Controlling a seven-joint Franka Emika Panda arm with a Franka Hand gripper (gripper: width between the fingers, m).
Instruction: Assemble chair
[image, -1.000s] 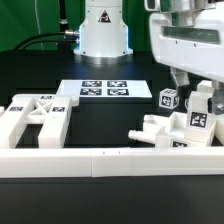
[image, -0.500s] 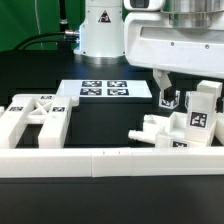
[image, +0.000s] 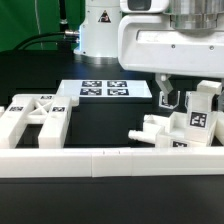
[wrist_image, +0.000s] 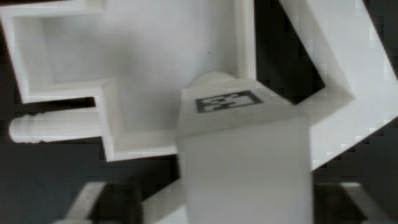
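The chair parts are chunky white pieces with square tags. One cluster (image: 187, 127) lies at the exterior view's right, with an upright tagged piece (image: 205, 105) and a small tagged block (image: 168, 99). One frame piece lies at the exterior view's left. My gripper (image: 168, 92) hangs just above the right cluster, its fingers low beside the small block. In the wrist view a tagged white bar (wrist_image: 240, 150) runs between my fingers (wrist_image: 80, 200), with a dark gap on each side. The gripper (wrist_image: 214, 205) is open and straddles the bar without touching it. A flat panel with a peg (wrist_image: 107, 80) lies beneath.
The marker board (image: 105, 89) lies flat at the middle back. A long low white border wall (image: 110, 160) runs along the front. The robot base (image: 103, 30) stands at the back.
The arm has turned the gripper nearly in place, and still stands over the right cluster. No parts have moved.
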